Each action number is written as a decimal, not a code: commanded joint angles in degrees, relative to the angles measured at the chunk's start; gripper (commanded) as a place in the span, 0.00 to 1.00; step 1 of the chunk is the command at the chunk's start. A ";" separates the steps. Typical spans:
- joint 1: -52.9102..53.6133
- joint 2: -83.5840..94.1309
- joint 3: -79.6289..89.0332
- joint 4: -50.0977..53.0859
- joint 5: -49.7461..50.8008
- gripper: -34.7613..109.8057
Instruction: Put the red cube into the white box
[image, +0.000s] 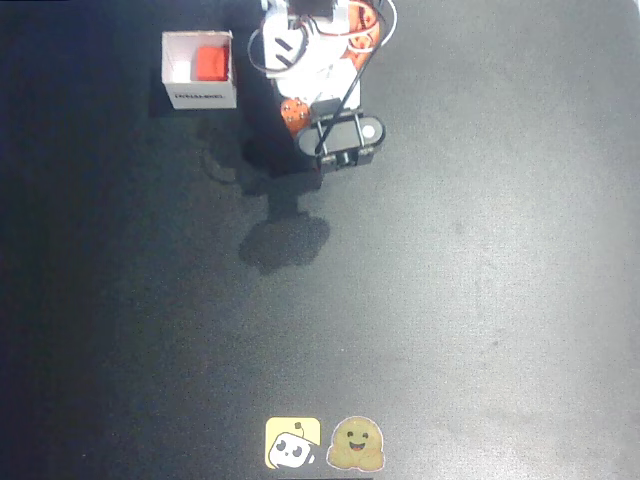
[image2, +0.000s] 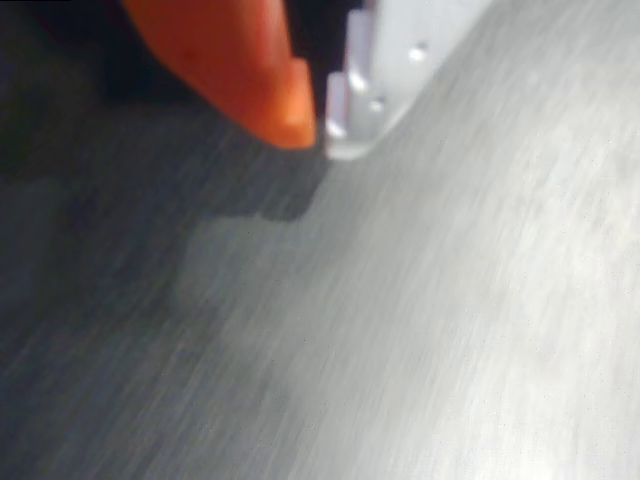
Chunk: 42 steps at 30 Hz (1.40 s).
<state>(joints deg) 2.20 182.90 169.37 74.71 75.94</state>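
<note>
— Up at the top left of the overhead view, what sits on the table (image: 480, 300)?

— That is the white box (image: 198, 68); the red cube (image: 211, 63) lies inside it, toward the right wall; a line of small dark print runs across the box's near side, too small to read.

— And the arm?

— The arm (image: 320, 60) is folded at the top centre, just to the right of the box and apart from it; white and orange parts, black cables; its shadow falls on the dark table below it.

— The hand?

— The wrist view shows the hand (image2: 320, 110) with an orange finger (image2: 240, 60) and a white finger (image2: 370, 90) tip to tip, pressed together with nothing between them, as far as the blur allows; grey table surface lies beyond.

— Any labels?

— Two stickers at the bottom edge of the overhead view; a yellow sticker (image: 293, 442) with a white cartoon figure, and beside it a smiling face sticker (image: 357, 444); no words on either.
</note>
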 joint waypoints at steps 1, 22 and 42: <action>0.70 0.26 -0.18 0.79 0.70 0.24; 0.88 0.26 -0.09 2.55 14.77 0.24; 1.05 0.26 -0.09 2.55 14.59 0.24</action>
<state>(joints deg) 2.99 182.90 169.45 77.08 90.09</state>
